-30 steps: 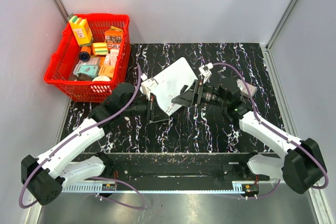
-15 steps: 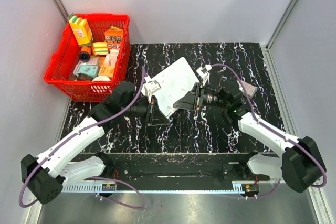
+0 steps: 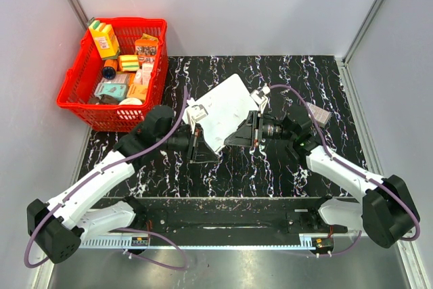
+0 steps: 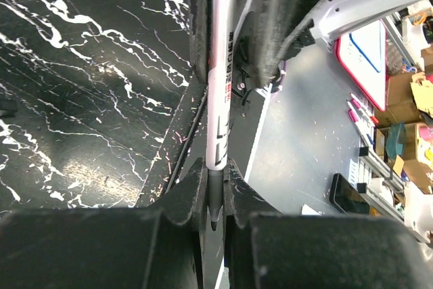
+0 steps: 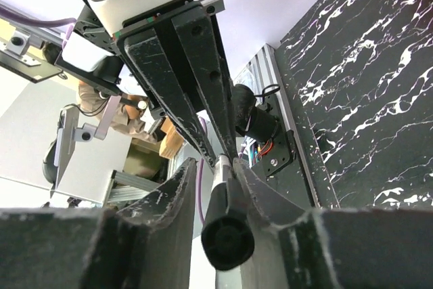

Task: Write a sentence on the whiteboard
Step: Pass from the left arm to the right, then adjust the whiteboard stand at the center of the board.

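- Overhead view: bright, even light; faint soft shadows on the table [image 3: 270,167]; the whiteboard [image 3: 223,103] shows plain white.
- Left wrist view: dull glare on the table, dark foreground.
- Right wrist view: the marker [image 5: 226,238] end is blurred against a pale backdrop.

the left arm [image 3: 101,179] reaches from its near-left base inward over the table and the right arm [image 3: 338,166] mirrors it from the near right, so the 2 wrists face each other close together at mid-table. the left gripper [image 4: 213,184] has its 2 fingers pressed onto the dark tip end of a marker [image 4: 222,86], jaws nearly together. the right gripper [image 5: 220,167] pinches the same marker near its black butt end, its fingertips almost meeting those of the left.
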